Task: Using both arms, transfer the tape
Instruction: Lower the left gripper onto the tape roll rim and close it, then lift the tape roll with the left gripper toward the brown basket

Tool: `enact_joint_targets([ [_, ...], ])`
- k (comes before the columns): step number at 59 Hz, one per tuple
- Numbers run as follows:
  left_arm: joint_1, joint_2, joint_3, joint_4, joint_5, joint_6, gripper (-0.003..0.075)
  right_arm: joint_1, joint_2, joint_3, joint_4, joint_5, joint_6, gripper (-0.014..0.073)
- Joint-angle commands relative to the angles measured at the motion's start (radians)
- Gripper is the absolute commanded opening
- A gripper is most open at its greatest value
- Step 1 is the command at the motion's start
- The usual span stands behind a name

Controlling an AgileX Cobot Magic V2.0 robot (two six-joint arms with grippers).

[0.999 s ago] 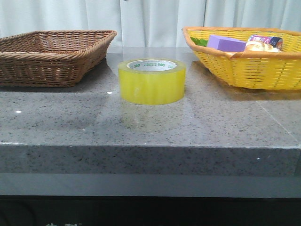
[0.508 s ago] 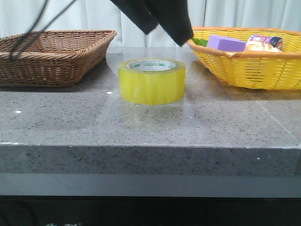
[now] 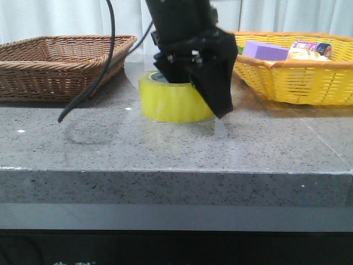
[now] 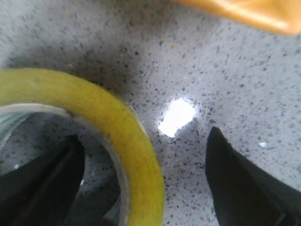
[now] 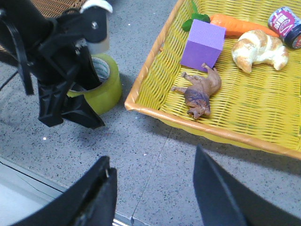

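While yellow translucent tape [image 3: 175,99] sits flat on speckled grey stone bench [image 3: 165,149], left gripper [image 3: 201,88] is seen spread wide astride roll wall, one finger inside core, nothing clamped. Right gripper [image 5: 150,197] is held open, empty, beside woven yellow basket [image 5: 197,125].

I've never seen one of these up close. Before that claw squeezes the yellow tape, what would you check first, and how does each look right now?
1. Tape flat on the table: ok.
2. Left claw open: ok.
3. One finger inside the core, the other finger outside the wall: ok.
4. Fingers low enough on the wall: ok.
5. Right claw open and away from the tape: ok.
6. Yellow basket apart from the tape: ok.
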Motion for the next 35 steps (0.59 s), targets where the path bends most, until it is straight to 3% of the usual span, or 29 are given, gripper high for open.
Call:
enact_joint_targets([
  [1, -0.009, -0.05, -0.034, -0.017, -0.015, -0.001, 0.0508, -0.007, -0.001, -0.025, -0.002, -0.065, 0.002, 0.0402],
  [4, -0.009, -0.05, -0.034, -0.017, -0.015, -0.001, 0.0464, -0.007, -0.001, -0.025, -0.002, -0.065, 0.002, 0.0402],
  [14, -0.009, -0.05, -0.052, -0.015, 0.001, -0.001, 0.0177, -0.007, -0.001, -0.025, -0.002, -0.065, 0.002, 0.0402],
  [18, -0.009, -0.05, -0.074, -0.015, 0.016, -0.005, 0.0121, -0.007, -0.001, -0.025, -0.002, -0.065, 0.002, 0.0402],
  [35, -0.007, -0.05, -0.183, 0.019, 0.076, -0.035, 0.012, -0.007, -0.001, -0.025, -0.002, -0.065, 0.002, 0.0402],
])
